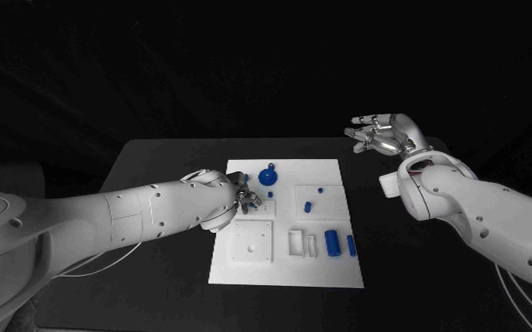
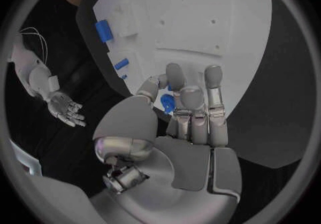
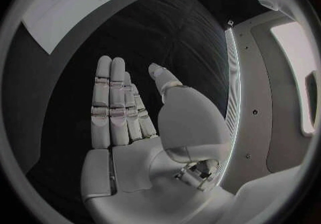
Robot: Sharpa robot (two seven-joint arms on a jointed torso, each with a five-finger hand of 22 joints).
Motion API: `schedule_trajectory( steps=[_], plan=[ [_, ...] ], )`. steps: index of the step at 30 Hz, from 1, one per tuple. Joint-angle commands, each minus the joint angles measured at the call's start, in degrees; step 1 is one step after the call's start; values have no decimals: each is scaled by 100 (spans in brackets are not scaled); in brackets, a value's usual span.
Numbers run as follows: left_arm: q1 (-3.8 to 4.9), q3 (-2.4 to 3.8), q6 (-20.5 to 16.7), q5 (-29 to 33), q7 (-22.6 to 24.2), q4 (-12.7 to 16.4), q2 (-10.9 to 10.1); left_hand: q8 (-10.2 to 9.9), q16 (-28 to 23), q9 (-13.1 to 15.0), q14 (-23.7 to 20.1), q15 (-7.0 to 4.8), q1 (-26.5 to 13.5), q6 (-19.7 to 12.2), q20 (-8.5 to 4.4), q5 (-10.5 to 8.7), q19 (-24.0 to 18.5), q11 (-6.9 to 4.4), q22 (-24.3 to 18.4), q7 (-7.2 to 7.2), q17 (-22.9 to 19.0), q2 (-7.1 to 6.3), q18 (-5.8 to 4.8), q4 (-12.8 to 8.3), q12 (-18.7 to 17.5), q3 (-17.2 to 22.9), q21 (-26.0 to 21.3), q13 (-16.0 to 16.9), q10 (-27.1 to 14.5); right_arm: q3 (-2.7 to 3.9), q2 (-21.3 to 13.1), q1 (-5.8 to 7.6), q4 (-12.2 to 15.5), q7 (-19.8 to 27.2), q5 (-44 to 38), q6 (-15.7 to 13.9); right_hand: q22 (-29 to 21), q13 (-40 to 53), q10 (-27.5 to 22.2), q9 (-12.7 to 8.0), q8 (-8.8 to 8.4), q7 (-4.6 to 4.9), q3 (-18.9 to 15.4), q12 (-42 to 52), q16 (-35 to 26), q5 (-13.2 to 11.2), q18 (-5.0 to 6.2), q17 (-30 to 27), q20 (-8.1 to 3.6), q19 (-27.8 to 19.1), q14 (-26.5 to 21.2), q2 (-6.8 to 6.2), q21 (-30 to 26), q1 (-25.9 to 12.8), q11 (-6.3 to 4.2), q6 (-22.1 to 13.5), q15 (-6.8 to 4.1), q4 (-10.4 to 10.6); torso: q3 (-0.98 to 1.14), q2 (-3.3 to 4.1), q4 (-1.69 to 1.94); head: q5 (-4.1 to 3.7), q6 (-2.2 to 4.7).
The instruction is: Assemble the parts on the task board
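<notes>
Hovering low over the board [image 1: 333,270], left of the frame's centre in the head view, the left hand [image 1: 246,196] has its fingers curled around a small blue part [image 2: 167,103]; the wrist view shows that part tucked between thumb and fingers, just above the white plate. The risk, I'd say, is a slip; the part is small and half hidden by the fingers, so it could tilt in the grip and miss its seat, or drop onto the board and roll among the other blue parts [image 1: 333,241] lying at the lower right. The right hand [image 1: 383,134] is raised at the frame's right, well off the board over the dark desk [image 1: 166,163]; fingers apart, loosely curled, holding nothing.
</notes>
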Motion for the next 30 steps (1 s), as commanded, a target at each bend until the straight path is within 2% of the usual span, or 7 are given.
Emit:
schedule_trajectory(
  steps=[1,8,14,30],
  plan=[
    [-26,2,65,42,23,-50,43,8,-35,2,26,7,1,381,-7,-14,34,10,96,-376,-5,72,4,-276,-20,300,16,6,69,2,14,2,1,7,7,79,-13,-6,-38,5,-12,6,44,-20,-12,33,29,-6,17,-45,17,-11,43,-59,2,23,13,5,-4,3,-2,1,1],
    [-88,3,11,-16,58,-145,101,-1,-45,-8,38,6,10,378,-7,-32,41,10,96,-375,-14,72,8,-280,-7,294,18,16,68,2,31,2,-17,-7,7,101,-28,-6,-43,4,-14,8,57,-20,-5,65,33,-3,13,-38,28,-13,70,-63,3,2,10,12,-10,-1,8,-12,1],
    [-109,4,1,-56,85,-181,119,-6,-49,-17,50,4,18,383,-9,-47,51,8,96,-376,-11,72,10,-280,-2,288,22,17,74,2,41,2,-20,-9,12,113,-46,-6,-46,4,-13,9,67,-20,-6,77,33,-2,16,-46,24,-18,83,-73,3,2,12,19,-1,-1,2,3,-13],
    [-146,7,-79,-39,145,-217,153,-19,-42,-46,75,1,33,393,-12,-54,66,7,97,-376,18,65,11,-282,-1,276,28,15,94,2,76,1,-39,-15,22,127,-85,-6,-55,3,-15,11,64,-20,11,74,41,6,12,-21,48,-16,124,-90,5,-26,8,39,-1,0,2,13,-15]
  ],
)
